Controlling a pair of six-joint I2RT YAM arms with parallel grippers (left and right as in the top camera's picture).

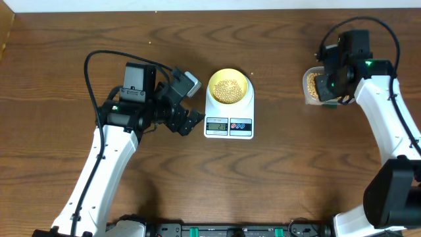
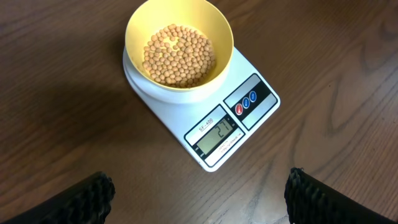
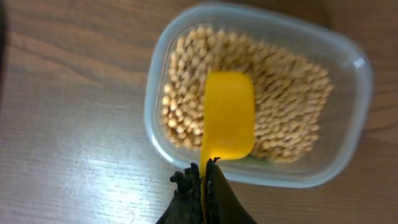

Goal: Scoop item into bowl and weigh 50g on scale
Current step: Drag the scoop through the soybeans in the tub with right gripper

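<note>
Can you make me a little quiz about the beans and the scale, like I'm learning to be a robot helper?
1. True or false: the small round pale-yellow bowl is sitting on top of the white rectangular digital scale.
2. Pick one: what is the right tool gripping? A) the yellow plastic scoop. B) a metal fork. C) nothing at all.
3. Fill the gap: the clear rectangular plastic container holds lots of small round tan ____.

Key: 1 true. 2 A. 3 beans.
</note>
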